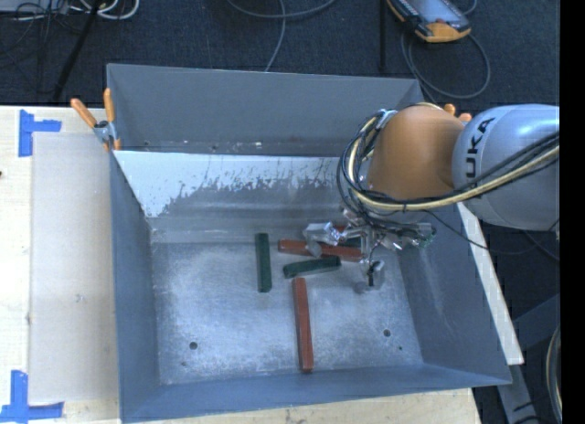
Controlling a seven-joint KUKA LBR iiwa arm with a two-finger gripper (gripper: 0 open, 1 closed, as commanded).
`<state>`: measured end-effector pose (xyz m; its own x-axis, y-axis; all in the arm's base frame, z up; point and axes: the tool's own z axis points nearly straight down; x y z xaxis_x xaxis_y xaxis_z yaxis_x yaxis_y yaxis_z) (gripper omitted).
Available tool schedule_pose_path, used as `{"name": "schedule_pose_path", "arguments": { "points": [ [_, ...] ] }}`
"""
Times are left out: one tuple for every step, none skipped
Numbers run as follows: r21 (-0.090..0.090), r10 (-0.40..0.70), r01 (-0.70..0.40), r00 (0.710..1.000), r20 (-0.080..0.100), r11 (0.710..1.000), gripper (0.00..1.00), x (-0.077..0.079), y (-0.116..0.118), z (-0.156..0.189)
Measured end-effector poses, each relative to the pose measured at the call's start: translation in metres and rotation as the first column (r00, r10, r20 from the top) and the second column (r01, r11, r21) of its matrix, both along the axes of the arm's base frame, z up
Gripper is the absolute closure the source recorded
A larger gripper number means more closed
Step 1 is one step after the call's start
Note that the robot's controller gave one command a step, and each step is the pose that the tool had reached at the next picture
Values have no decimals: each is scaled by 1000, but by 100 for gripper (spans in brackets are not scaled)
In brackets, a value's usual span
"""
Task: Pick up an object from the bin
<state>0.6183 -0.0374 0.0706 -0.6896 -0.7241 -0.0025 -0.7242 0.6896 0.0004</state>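
well, the arm (512, 166) comes in from the right over the bin (183, 185). its orange cover (416, 153) hangs above the right half of the floor, and a bundle of cables (352, 171) loops round the cover's left side. below the cover the fingers (372, 270) are down near the floor, right of centre, among small metal parts of the wrist. whether they are apart or together i cannot tell (metal and cables crowd that spot), nor whether anything sits between them.

four sticks lie on the bin floor, all left of the fingers or below them in the view. nearest is the short red stick (294, 247), lying almost level across the view. its right end runs in under the wrist's metal parts, so it reaches closest to the fingers; if it touches them, that is hidden. just below it lies the right green stick (311, 268), slightly tilted with its right end higher. it sits close under the short red stick and just beside the fingers, with a small gap showing. the long red stick (303, 323) runs nearly straight toward the near wall. its top end lies just under the right green stick's left end, and its far end stops near the front edge of the floor. the left green stick (263, 262) lies apart from the others, further left near the middle of the floor, nearly upright in the view. it is well clear of the arm.
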Motion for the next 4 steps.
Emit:
{"name": "schedule_pose_path", "arguments": {
  "points": [
    [-1,77,-77,997,0,997,0,3,10,1],
    [-1,105,-105,994,0,994,0,5,16,0],
    [-1,131,-131,991,0,991,0,-4,22,0],
    [0,131,-131,991,3,991,100,-3,23,0]
  ]
}}
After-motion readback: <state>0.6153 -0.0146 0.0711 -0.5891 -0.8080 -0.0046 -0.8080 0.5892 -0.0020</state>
